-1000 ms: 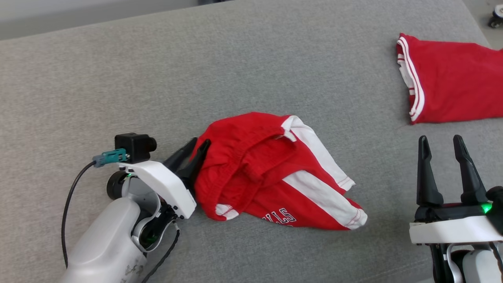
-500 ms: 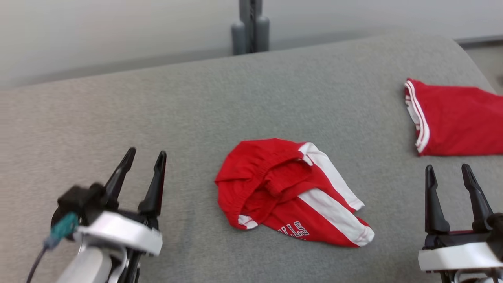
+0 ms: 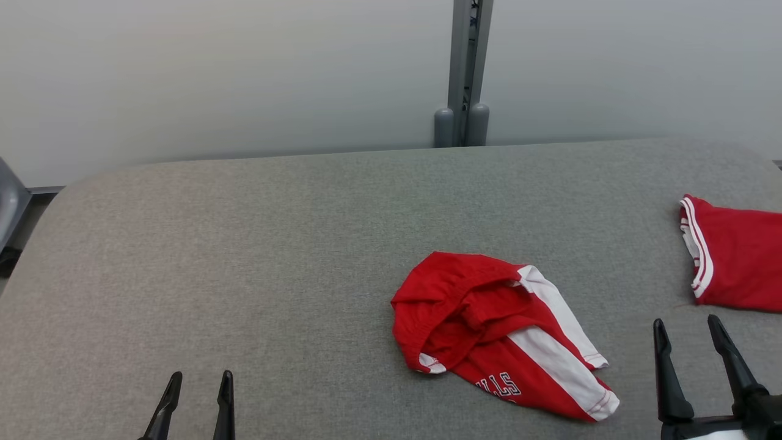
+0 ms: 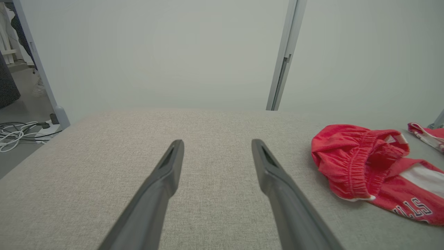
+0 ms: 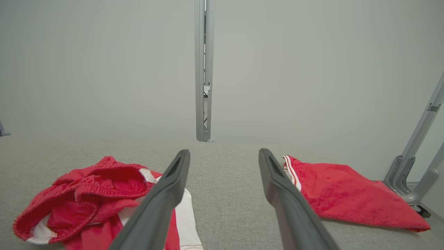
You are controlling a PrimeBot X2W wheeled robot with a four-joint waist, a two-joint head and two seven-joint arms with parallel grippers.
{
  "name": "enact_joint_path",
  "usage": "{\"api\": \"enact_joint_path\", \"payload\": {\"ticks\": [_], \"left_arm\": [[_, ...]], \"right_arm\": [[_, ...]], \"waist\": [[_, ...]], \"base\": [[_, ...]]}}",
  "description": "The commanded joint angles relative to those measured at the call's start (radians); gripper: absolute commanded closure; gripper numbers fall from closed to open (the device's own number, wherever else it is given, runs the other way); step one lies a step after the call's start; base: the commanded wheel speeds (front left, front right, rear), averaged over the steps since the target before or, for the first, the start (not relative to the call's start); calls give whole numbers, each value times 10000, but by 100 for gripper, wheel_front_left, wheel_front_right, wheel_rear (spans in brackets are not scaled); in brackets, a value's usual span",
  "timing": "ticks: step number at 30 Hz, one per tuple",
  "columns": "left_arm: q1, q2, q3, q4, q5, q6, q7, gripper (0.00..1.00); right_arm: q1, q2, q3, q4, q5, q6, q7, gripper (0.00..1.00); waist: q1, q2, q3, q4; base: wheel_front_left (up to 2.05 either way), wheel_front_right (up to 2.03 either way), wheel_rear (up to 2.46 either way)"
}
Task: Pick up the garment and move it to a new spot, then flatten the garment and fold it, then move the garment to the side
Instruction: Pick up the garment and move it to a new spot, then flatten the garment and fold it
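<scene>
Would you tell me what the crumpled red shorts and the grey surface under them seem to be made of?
The crumpled red shorts look like soft matte knit fabric, perhaps cotton or polyester: they slump in folds, and the waistband is gathered like elastic. The grey surface looks like matte woven upholstery cloth, heathered, with a fine visible weave; its padding cannot be told.
</scene>
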Motion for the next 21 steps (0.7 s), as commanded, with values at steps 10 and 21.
{"api": "enact_joint_path", "payload": {"ticks": [10,21], "left_arm": [[220,-1014,1446,60,1007,-1256,-46,0],[-134,-1301,1606,-432,1683,-1855,-46,0]], "right_arm": [[311,-51,261,297,321,-2,-4,0],[96,-51,226,299,259,-2,-4,0]], "waist": [[0,-1,-221,502],[0,-1,-125,212]], "base": [[0,0,0],[0,0,0]]}}
